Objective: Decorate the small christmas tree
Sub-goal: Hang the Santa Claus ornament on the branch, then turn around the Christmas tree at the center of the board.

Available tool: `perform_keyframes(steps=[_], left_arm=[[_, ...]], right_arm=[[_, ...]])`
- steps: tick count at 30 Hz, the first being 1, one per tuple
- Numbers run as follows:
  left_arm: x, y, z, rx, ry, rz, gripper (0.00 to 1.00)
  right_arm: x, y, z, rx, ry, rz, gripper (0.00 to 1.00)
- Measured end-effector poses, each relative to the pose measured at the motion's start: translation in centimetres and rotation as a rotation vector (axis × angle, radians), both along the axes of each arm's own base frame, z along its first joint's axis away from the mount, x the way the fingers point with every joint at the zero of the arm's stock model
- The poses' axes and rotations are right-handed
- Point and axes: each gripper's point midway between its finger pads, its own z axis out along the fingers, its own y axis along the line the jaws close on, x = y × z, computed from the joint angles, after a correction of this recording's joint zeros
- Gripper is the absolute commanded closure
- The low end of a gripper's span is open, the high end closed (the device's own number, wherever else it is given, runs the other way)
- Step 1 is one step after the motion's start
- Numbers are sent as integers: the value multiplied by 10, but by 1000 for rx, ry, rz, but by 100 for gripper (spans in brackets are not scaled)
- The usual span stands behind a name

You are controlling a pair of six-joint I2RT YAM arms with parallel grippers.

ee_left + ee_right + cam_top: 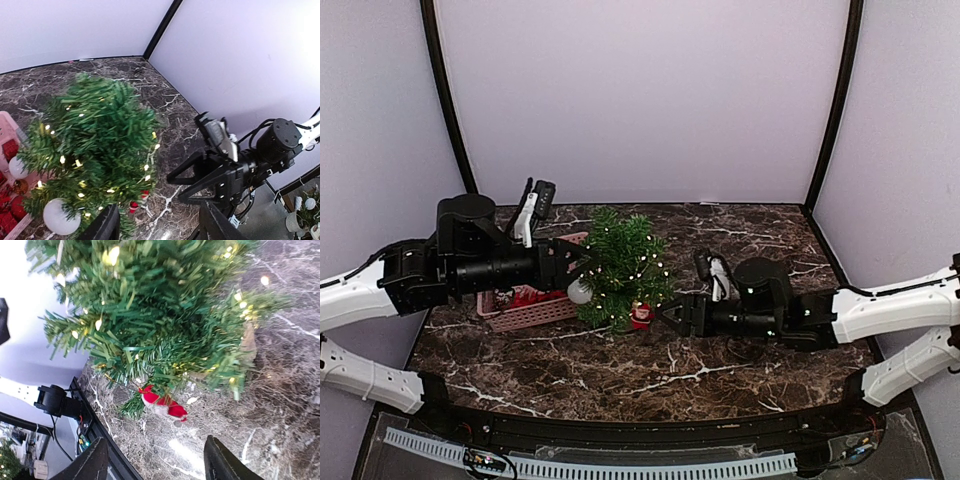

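Right pincer stands wide with nothing between its jaws, its tips just short of a small red-and-white ornament that hangs from a low branch on the near right of the small christmas tree. Left pincer is likewise wide and holds nothing, reaching into the tree's left side just above a white ball on a lower branch. The tree stands slightly left of the middle of the table, with a pink basket touching or just beside it towards the left edge.

Step in hand, as judged: the red ornament appears hung. Each arm should draw back straight along its own line of reach, jaws kept wide, so that no finger catches a needle, a light wire or a hanging loop and tips the light tree.

Materials: stiff, bushy plastic needles strung with small warm lights; a smooth, matt, round ball; a soft-looking ornament; a slotted plastic basket holding more red pieces; a glossy, dark, white-veined marble-pattern tabletop.
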Motion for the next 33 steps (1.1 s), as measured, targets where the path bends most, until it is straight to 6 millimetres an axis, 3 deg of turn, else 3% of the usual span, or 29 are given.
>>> perform_keyframes(steps=[4, 7, 11, 14, 19, 24, 33], left_arm=[[9, 28, -10, -5, 48, 83, 43], [12, 54, -35, -2, 116, 157, 43], [11, 82, -79, -5, 233, 239, 44], [7, 95, -118, 1, 330, 284, 44], [0, 107, -171, 20, 472, 322, 45], [3, 99, -188, -3, 528, 303, 46], [5, 79, -216, -73, 556, 236, 51]], right_arm=[[9, -23, 16, 29, -22, -59, 32], [30, -49, 18, 53, -30, -143, 33], [57, -78, -8, 29, 10, -239, 37], [70, -85, -31, 5, 58, -266, 41], [84, -77, -63, -6, 118, -247, 44], [103, -55, -88, -11, 169, -206, 44], [141, -17, -82, 68, 159, -135, 48]])
